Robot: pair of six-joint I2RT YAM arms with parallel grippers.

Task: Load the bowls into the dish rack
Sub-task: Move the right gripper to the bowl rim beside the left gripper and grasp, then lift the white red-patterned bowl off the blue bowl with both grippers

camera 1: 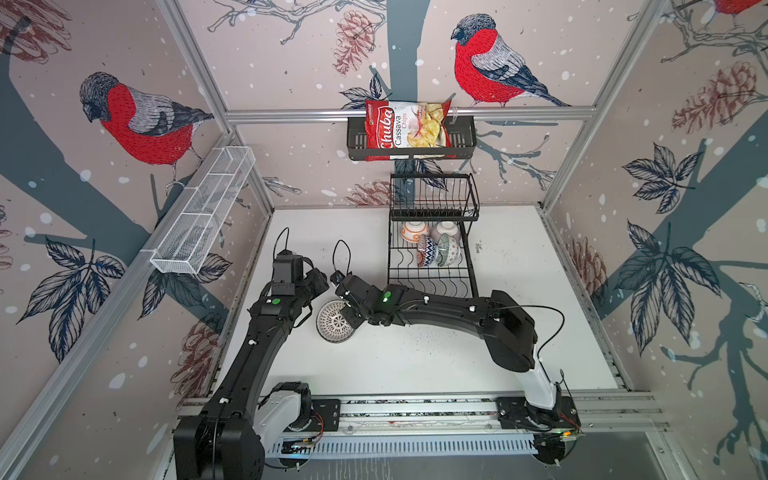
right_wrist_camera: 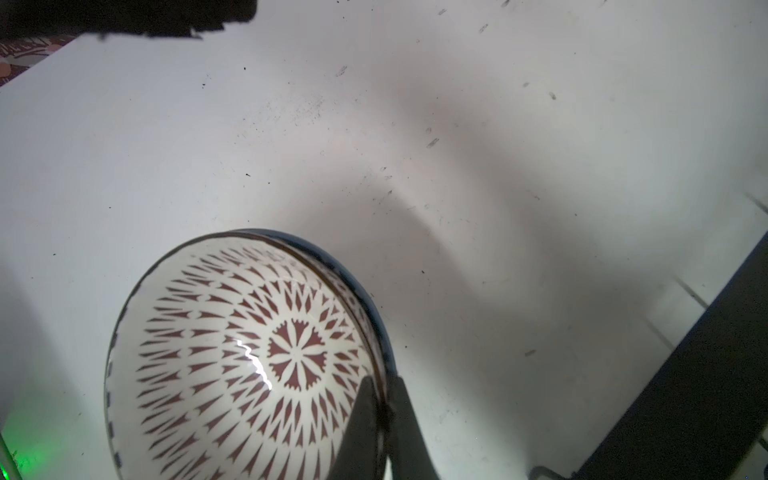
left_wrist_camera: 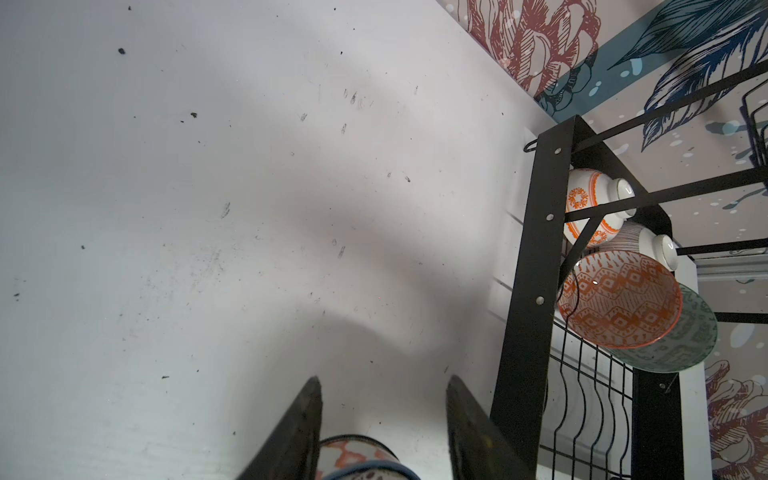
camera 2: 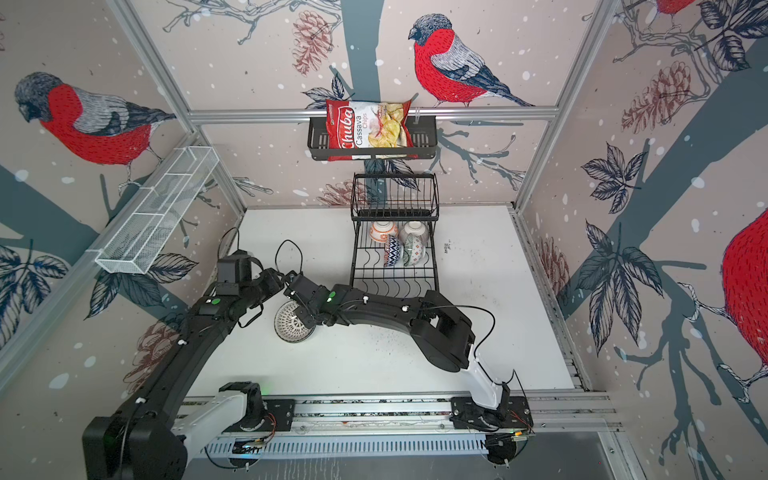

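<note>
A white bowl with a dark red radial pattern sits on the white table left of the dish rack, and shows in both top views. My right gripper is shut on its rim, one finger inside and one outside. The rack's lower tier holds several bowls on edge: orange-patterned, grey-green, blue and pink-lined. My left gripper hovers well left of the rack, jaws apart. An orange-and-blue bowl shows between its finger bases, with a gap to one finger.
The rack's upper basket tier overhangs the back bowls. A chips bag lies in a black slotted shelf on the back wall. A long white mesh basket hangs on the left wall. Both grippers are close together near the table's left middle.
</note>
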